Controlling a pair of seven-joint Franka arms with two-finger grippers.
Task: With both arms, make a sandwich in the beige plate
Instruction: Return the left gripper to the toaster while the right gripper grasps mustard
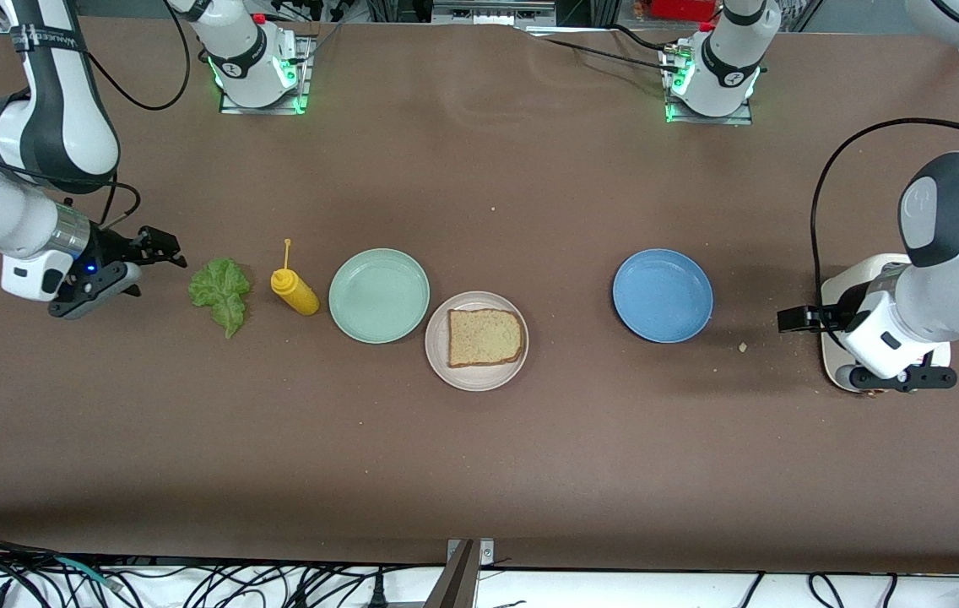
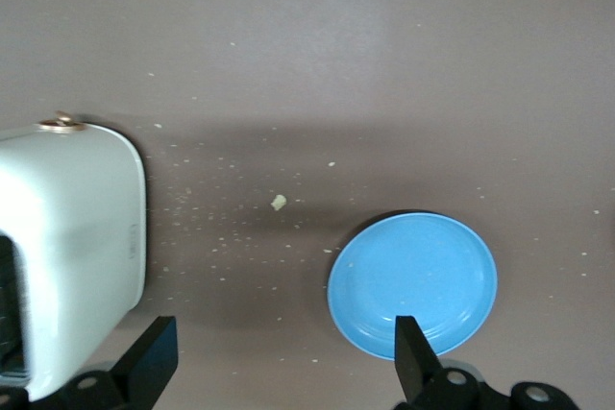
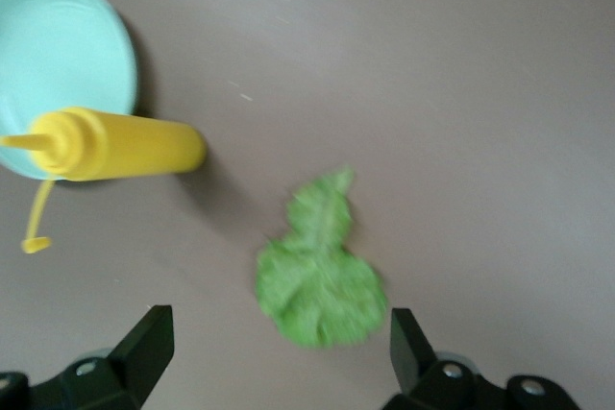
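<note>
Mustard bottle (image 1: 295,290) separates lettuce (image 1: 220,293) from beige plate (image 1: 477,340); both grippers spread.

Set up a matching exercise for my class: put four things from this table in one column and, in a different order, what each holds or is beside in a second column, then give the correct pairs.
Things
1. beige plate
2. blue plate
3. lettuce leaf
4. mustard bottle

States
A. holds nothing
B. standing between the lettuce and the mint-green plate
C. holds one bread slice
D. on the table near the open right pincer

Pairs: 1-C, 2-A, 3-D, 4-B
</note>
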